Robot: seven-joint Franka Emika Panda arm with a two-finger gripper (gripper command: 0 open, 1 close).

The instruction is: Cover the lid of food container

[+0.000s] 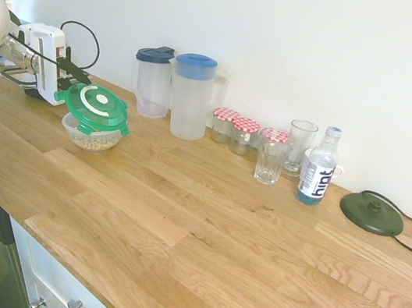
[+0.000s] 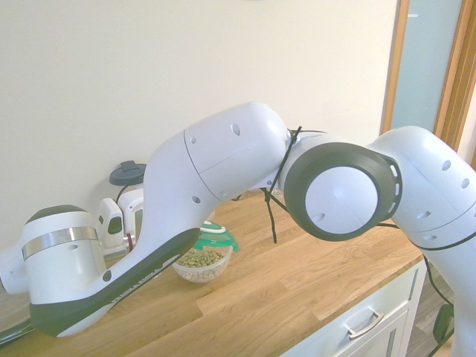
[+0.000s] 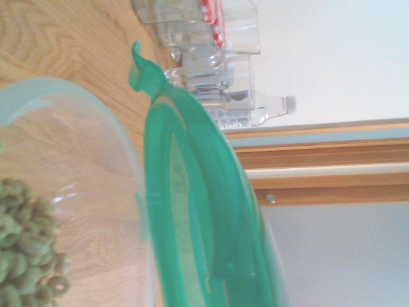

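Observation:
The green lid (image 1: 97, 106) lies slightly tilted on top of the food container (image 1: 95, 138), a small clear bowl of beige grains at the left of the wooden counter. My gripper (image 1: 69, 82) reaches in from the left and sits right at the lid's left rim; I cannot see whether it still holds the rim. From the other side, the lid (image 2: 216, 239) and food container (image 2: 199, 265) peek out under the white arm. Close up, the lid (image 3: 192, 204) lies tilted over the bowl, with grains inside.
Along the wall to the right stand two clear jugs (image 1: 190, 96) with blue lids, two red-capped jars (image 1: 233, 131), two glasses (image 1: 272, 156), a water bottle (image 1: 318, 166) and a black disc (image 1: 372, 213) with a cord. The counter's front edge runs close by.

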